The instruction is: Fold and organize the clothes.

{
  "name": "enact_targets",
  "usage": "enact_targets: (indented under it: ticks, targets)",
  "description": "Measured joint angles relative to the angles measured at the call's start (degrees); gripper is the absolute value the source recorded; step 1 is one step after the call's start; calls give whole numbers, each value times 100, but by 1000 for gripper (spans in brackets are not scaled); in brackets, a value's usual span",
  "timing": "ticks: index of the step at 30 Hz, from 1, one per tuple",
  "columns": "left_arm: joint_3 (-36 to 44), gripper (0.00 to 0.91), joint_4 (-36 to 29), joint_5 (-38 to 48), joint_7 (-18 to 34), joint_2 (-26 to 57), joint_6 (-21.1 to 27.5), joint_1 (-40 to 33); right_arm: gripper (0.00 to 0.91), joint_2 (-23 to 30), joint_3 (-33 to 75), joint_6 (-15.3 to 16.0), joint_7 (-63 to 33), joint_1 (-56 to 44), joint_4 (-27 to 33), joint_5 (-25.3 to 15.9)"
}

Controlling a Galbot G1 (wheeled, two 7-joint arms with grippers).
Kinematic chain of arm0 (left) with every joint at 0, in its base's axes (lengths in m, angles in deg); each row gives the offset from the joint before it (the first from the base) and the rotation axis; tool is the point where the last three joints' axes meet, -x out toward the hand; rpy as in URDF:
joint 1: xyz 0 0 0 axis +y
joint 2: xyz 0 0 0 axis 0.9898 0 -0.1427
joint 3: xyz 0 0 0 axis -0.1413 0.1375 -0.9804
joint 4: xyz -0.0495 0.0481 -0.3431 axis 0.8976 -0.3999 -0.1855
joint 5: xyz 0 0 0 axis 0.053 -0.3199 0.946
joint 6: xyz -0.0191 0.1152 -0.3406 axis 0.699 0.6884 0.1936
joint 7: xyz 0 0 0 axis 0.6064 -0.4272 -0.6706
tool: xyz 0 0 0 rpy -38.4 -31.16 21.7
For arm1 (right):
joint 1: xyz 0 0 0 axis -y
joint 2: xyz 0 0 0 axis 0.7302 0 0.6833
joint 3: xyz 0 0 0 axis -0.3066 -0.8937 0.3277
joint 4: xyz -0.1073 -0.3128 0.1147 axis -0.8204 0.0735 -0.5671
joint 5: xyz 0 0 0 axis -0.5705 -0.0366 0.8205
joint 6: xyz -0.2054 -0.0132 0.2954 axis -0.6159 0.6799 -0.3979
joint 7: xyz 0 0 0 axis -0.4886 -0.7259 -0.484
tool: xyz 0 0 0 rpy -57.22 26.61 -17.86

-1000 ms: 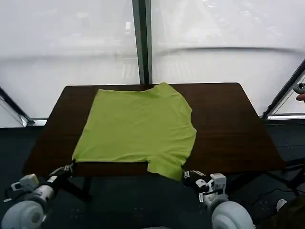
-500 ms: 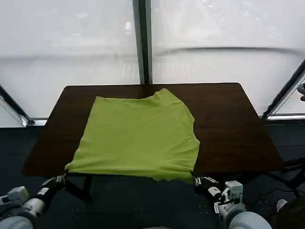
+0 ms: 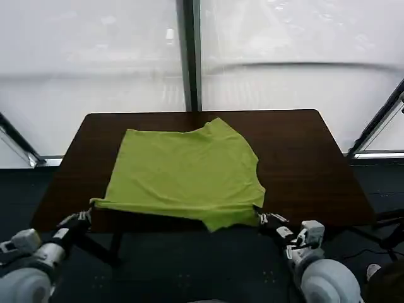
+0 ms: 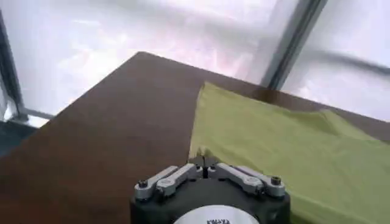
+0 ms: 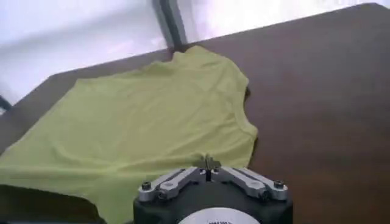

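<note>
Lying spread over the middle of the dark brown table (image 3: 303,164): the lime-green T-shirt (image 3: 183,170), far edge reaching toward the window side, near hem raised just off the table's front edge and sagging a little between two held corners. Bunching into a small hump at the far right part of the cloth, near the window post (image 3: 187,57).

Pinching the near left corner of the T-shirt at the table's front left edge: the left gripper (image 3: 85,214), fingers drawn together on the fabric. Seen from the left wrist, meeting at a narrow point with the cloth corner tucked between them, though the exact grip being partly hidden by the gripper body (image 4: 204,163).

Pinching the near right corner at the front edge, right of centre: the right gripper (image 3: 260,216), fingers likewise closed on a fold of green cloth. From the right wrist, tips coming together right at the hem (image 5: 208,161), with the T-shirt (image 5: 140,122) stretching away across the table toward the glass.

Hanging below the table line between the two corners: a short flap of the hem, dipping lowest near the right gripper. Showing bare wood on both sides of the T-shirt and along the far edge.
</note>
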Motion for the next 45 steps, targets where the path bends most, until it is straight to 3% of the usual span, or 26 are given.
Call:
enact_targets:
  ticks: [8, 16, 45]
  targets:
    - [426, 0, 299, -149, 67, 134, 23, -868, 0, 116, -261, -101, -12, 609, 572, -47]
    - [720, 0, 735, -188, 31, 214, -23, -1389, 0, 137, -545, -349, 89, 1080, 995, -395]
    - [808, 0, 1639, -321, -89, 233, -162, -1716, 0, 462, -824, -627, 425, 1747, 1776, -776]
